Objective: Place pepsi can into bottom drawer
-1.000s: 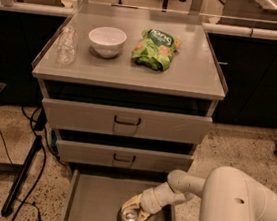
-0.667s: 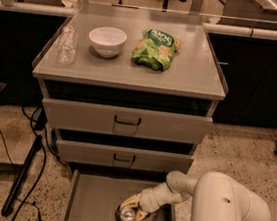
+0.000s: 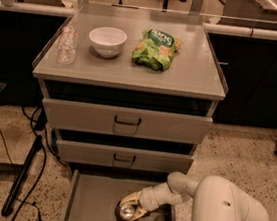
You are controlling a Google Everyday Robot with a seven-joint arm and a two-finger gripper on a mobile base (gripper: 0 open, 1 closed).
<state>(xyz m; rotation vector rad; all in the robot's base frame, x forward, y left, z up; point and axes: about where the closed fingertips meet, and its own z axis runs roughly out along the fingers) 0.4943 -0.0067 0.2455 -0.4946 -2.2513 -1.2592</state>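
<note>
Low, gripper around pepsi can; bottom drawer

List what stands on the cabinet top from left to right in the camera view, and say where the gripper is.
Bottle → bowl → chip bag. The gripper is lower down, inside the open bottom drawer, at the pepsi can.

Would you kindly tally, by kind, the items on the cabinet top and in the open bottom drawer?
Clear plastic bottle: 1
White bowl: 1
Green chip bag: 1
Pepsi can: 1, in the bottom drawer, with the gripper at it
Total: 4
</note>
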